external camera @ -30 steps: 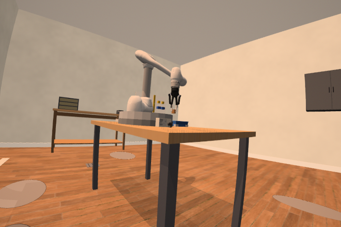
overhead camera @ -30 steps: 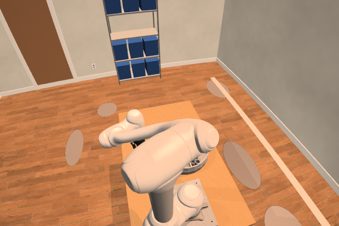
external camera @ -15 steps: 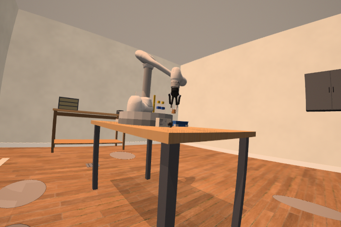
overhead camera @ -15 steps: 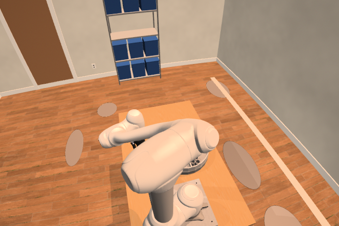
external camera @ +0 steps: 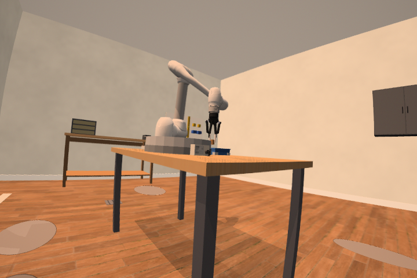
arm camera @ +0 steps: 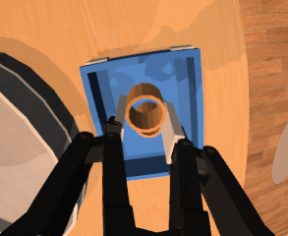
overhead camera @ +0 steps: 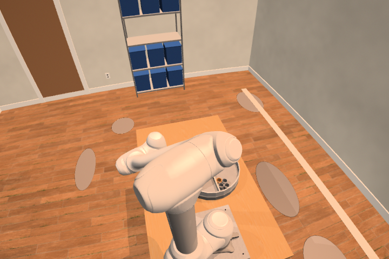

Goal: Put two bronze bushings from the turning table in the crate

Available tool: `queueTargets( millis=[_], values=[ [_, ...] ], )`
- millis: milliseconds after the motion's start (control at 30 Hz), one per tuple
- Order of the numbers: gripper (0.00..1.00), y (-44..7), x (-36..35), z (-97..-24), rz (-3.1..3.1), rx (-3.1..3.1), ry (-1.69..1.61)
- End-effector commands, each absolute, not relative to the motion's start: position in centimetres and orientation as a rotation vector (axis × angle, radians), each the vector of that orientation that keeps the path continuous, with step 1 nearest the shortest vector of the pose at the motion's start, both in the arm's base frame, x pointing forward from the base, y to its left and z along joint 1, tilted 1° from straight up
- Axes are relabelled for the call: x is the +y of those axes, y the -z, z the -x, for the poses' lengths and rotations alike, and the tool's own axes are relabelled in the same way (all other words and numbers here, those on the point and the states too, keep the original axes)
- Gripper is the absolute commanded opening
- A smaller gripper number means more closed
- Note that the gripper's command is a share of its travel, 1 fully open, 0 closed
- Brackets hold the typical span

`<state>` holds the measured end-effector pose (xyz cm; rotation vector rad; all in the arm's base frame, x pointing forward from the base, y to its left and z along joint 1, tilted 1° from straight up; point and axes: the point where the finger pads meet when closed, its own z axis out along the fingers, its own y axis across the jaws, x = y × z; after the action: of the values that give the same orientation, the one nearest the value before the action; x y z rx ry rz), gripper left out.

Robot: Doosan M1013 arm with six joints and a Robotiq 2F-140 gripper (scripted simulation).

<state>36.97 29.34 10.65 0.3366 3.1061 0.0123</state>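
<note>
My gripper (external camera: 212,135) (arm camera: 144,110) is shut on an upright bronze bushing (external camera: 212,142) (arm camera: 144,90) and holds it over the blue crate (external camera: 225,149) (arm camera: 196,93). In the wrist view the bronze rim (arm camera: 148,134) is the held bushing's own, with no other bushing to be seen in the crate. The grey turning table (overhead camera: 214,195) (external camera: 169,144) (arm camera: 21,143) stands beside the crate. In the top view a bronze bushing (overhead camera: 219,180) stands on it with several dark grey bushings (overhead camera: 226,185). The arm hides the gripper, the crate and part of the turning table there.
The wooden table (overhead camera: 262,225) (external camera: 264,160) (arm camera: 224,98) carries the arm, turning table and crate. A pale grey block (external camera: 200,149) and a small black object (external camera: 207,152) are beside the crate in the exterior view. The turning table's raised wall is close to the crate's left in the wrist view.
</note>
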Motion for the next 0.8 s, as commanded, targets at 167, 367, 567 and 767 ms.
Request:
queueTargets(
  millis=[167, 367, 567, 767],
  values=[
    [0.0, -8.22, 29.4, -37.07, -0.337, 3.106, -0.013],
    [0.0, -8.22, 29.4, -37.07, -0.337, 3.106, -0.013],
    [0.0, -8.22, 29.4, -37.07, -0.337, 3.106, -0.013],
    [0.0, -8.22, 29.4, -37.07, -0.337, 3.106, -0.013]
  ],
)
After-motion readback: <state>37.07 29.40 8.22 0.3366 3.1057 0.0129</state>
